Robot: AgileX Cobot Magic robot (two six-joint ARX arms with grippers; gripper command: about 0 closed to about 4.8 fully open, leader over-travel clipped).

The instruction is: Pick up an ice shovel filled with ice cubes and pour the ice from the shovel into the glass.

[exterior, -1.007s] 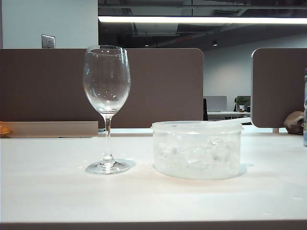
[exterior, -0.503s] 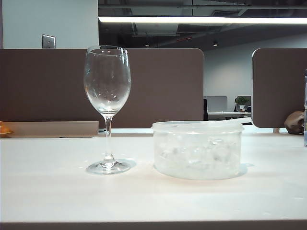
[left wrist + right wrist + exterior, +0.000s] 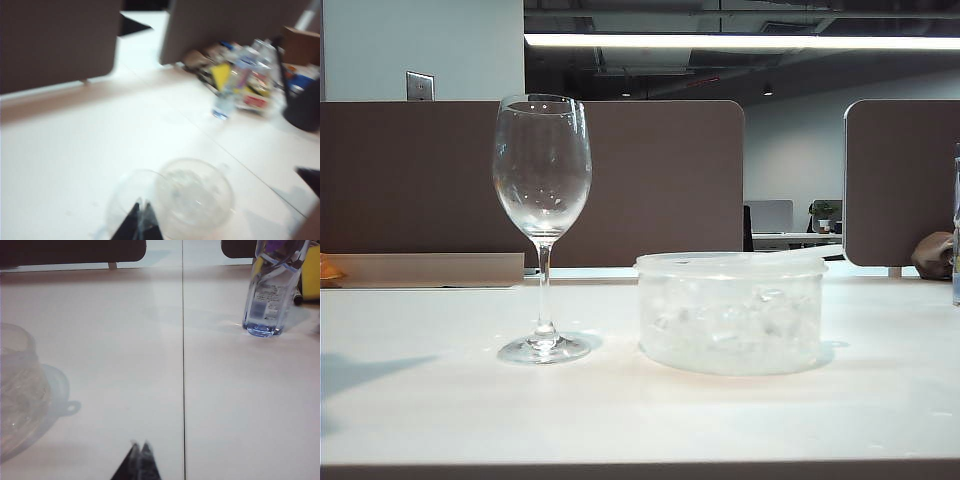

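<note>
The white table fills the lower half of the exterior view, with brown partition panels behind it. No arm shows in that view; only a grey shadow lies on the table at about 9 o'clock from the glass's foot.

The round translucent tub stands right of centre, at 3 o'clock from the glass and near it but apart. The ice cubes glisten through its wall, their outlines hard to separate. The ice shovel is hard to make out: only a pale flat strip lies across the tub's rim toward 2 o'clock, and its scoop end cannot be told from the ice.

The glass stands upright on its foot and looks empty.

The left wrist view is blurred by motion. There the tub and the glass are seen from above, overlapping, and the left gripper hangs over them, its dark tips meeting in a point, drawn together with nothing between them. Clutter at the far desk is too smeared to name, apart from a clear bottle.

In the right wrist view the right gripper sits low over bare table, tips pressed together and empty. The tub is cut off at the frame edge, and a water bottle is cropped at its top.
</note>
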